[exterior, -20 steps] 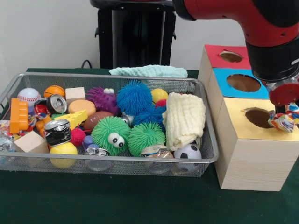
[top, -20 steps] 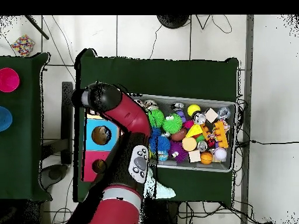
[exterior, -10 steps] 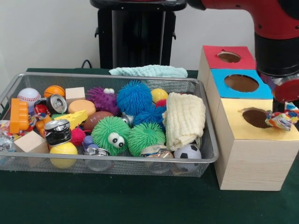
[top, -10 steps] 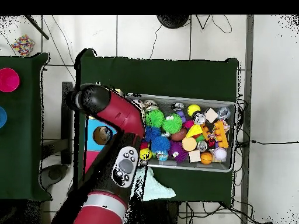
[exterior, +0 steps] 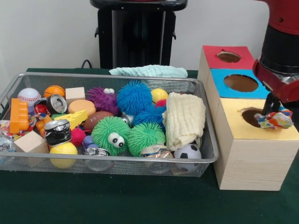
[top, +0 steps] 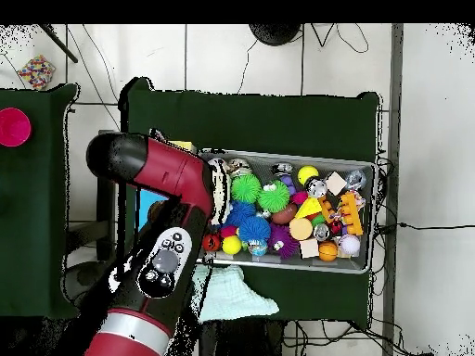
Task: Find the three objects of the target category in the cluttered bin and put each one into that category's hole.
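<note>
My gripper (exterior: 273, 113) is shut on a small white cloth with multicolour dots (exterior: 276, 120). It holds the cloth just above the yellow top (exterior: 243, 134) of the wooden box, at the right edge of the round hole (exterior: 251, 116). The wire-mesh bin (exterior: 112, 159) stands to the left, full of toys. A pale yellow folded cloth (exterior: 185, 119) lies at its right end. A mint cloth (exterior: 148, 71) lies on the table behind the bin and also shows in the overhead view (top: 237, 295). In the overhead view my arm (top: 172, 236) hides the gripper and the box beside the bin (top: 373, 213).
The box also has a blue-topped hole (exterior: 240, 82) and a red-topped hole (exterior: 230, 56) behind the yellow one. The bin holds a blue puffer ball (exterior: 134, 97), a green puffer ball with eyes (exterior: 110, 135), a soccer ball (exterior: 188, 152), cans, blocks and balls.
The gripper has moved slightly left at about the same height in the front view. The dotted cloth has shifted slightly left, closer to the yellow-topped hole, still in the gripper.
</note>
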